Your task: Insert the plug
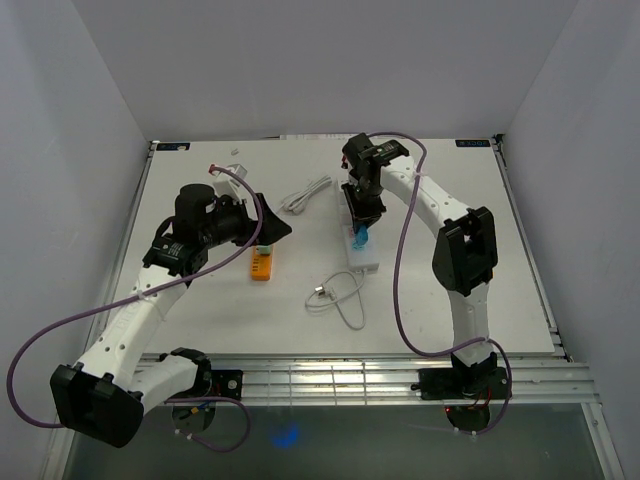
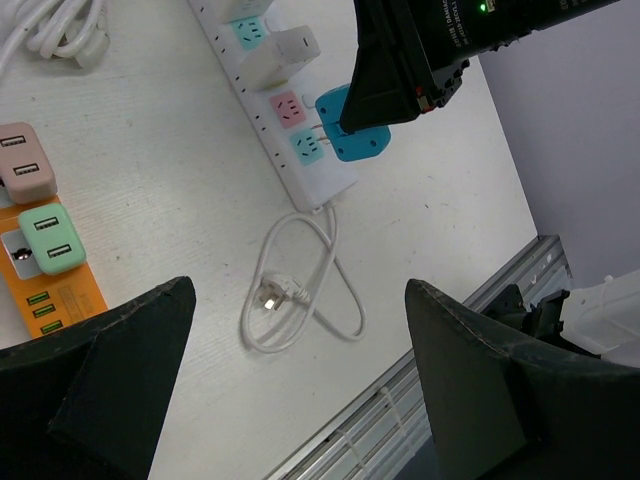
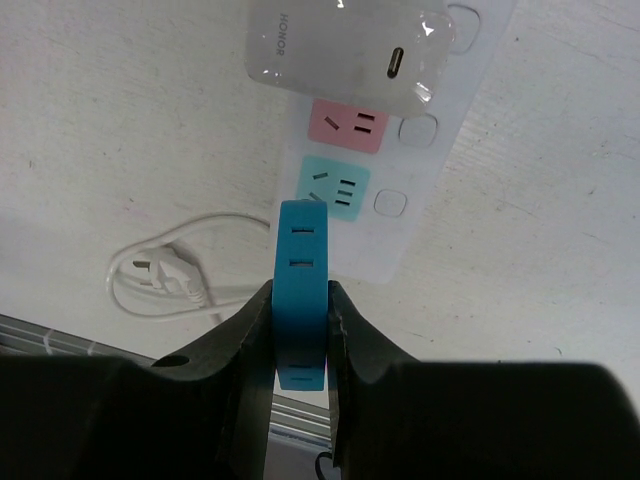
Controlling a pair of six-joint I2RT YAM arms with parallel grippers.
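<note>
My right gripper (image 3: 301,300) is shut on a blue plug (image 3: 301,260), held edge-on between the black fingers. It hangs just over the near end of the white power strip (image 3: 400,240), by the teal socket (image 3: 335,185). In the left wrist view the blue plug (image 2: 350,130) has its metal prongs showing in the gap next to the teal socket (image 2: 308,148). A pink socket (image 3: 348,125) and a plugged-in white charger (image 3: 340,45) lie further along. My left gripper (image 2: 300,290) is open and empty, raised above the table left of the power strip (image 1: 362,255).
An orange power strip (image 1: 262,262) with a green and a pink adapter lies under my left arm. The white strip's loose cord and plug (image 1: 335,295) curl toward the front rail (image 1: 380,370). A bundled white cable (image 1: 305,195) lies further back.
</note>
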